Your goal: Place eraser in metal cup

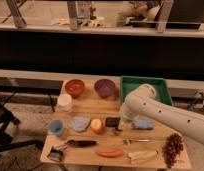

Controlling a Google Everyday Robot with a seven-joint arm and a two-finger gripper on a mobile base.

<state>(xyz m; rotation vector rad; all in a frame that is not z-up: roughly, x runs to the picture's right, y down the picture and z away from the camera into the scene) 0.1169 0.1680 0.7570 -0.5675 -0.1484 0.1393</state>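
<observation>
The eraser (113, 121) is a small flat blue block lying on the wooden table (90, 107), just right of my gripper. My gripper (118, 129) hangs from the white arm (155, 112) that reaches in from the right. It is above the table, to the eraser's left. The metal cup (56, 154) is a small dark shiny thing at the table's front left corner, far left of the gripper.
A red bowl (74, 87), a purple bowl (104, 87) and a green tray (145, 84) stand at the back. A white container (64, 101), a light blue cup (56, 127), a fork (137, 141) and grapes (172, 147) are around.
</observation>
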